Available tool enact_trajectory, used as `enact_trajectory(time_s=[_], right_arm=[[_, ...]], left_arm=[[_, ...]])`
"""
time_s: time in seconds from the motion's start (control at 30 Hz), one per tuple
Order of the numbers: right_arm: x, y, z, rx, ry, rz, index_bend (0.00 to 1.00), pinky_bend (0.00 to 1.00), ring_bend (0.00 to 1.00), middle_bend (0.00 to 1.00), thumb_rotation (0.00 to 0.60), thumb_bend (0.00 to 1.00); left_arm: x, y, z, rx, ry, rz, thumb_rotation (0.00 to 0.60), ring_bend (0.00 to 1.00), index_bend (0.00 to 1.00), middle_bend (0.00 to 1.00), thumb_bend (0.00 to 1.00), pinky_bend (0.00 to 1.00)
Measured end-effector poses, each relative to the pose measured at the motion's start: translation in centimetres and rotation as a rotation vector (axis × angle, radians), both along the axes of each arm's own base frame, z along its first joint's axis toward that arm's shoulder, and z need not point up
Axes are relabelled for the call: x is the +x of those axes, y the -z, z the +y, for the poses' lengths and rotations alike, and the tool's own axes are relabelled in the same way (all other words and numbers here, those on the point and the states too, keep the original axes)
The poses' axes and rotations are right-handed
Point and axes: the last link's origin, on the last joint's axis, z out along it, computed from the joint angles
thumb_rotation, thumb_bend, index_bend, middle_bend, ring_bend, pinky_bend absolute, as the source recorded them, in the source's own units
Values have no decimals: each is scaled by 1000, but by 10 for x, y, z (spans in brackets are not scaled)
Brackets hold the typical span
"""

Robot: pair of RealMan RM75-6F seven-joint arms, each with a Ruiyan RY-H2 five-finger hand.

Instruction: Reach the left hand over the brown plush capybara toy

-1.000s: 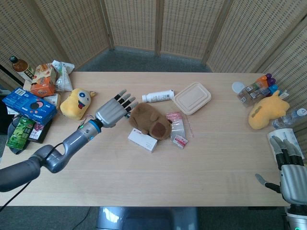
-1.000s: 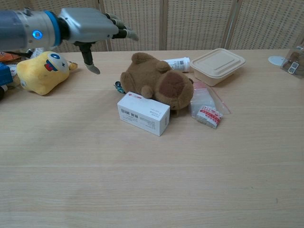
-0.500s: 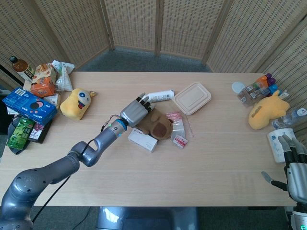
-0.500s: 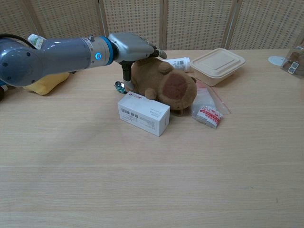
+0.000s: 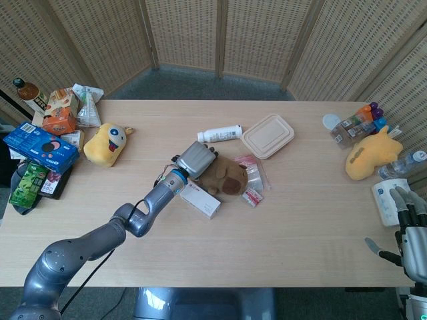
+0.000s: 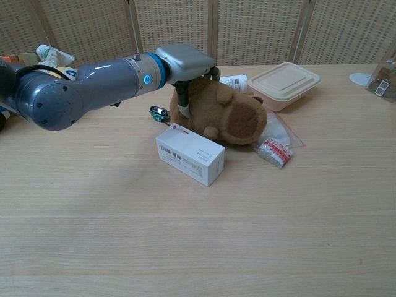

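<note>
The brown plush capybara [image 5: 228, 177] [image 6: 238, 117] lies at the middle of the table, its snout pointing right. My left hand [image 5: 195, 160] [image 6: 185, 60] lies over its rear end. The thumb hangs down against the toy's left flank, and the fingers drape over its back with their tips hidden. Whether they squeeze the plush does not show. A white box [image 5: 200, 198] [image 6: 190, 156] sits just in front of the toy. My right hand [image 5: 410, 233] hovers off the table's near right corner, fingers spread, holding nothing.
Small plastic bags [image 5: 253, 185] [image 6: 273, 148] lie right of the toy. Behind it are a white bottle [image 5: 220, 134] and a beige lidded container [image 5: 267, 136] [image 6: 283, 79]. A yellow plush [image 5: 107, 143] and snack packs [image 5: 40, 148] crowd the left edge. Another yellow plush [image 5: 372, 157] is far right.
My left hand swept right from open table onto the capybara's rear. The toy shifted slightly right and the white box turned a little. The right hand shifted slightly right in view.
</note>
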Motion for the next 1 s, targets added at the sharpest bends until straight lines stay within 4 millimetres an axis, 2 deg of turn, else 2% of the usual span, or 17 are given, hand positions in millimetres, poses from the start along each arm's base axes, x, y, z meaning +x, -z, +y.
enact_trajectory(time_s=[0.27,0.43,0.57,0.73,1.0], right_arm=[[2,1,1,5,-8,-2,0,1,0,0,600,0],[4,2,2,9,-15,-7,0,0,0,0,600,0],[5,2,4,12,-17,-13,0,0,0,0,600,0],[9,2,7,19,-22,-14,0,0,0,0,600,0],[11,0,9,25,-28,-30,0,0,0,0,600,0]], left_arm=[[16,-15,-3,30,48,-31,600,901,833,982,205,913],[32,-35,-9,47,92,-66,600,901,834,983,204,913],[50,-59,-18,68,137,-99,600,902,834,982,204,913],[75,-104,-33,122,204,-128,600,903,837,982,204,912],[105,-193,-53,282,255,-113,600,903,838,982,201,912]])
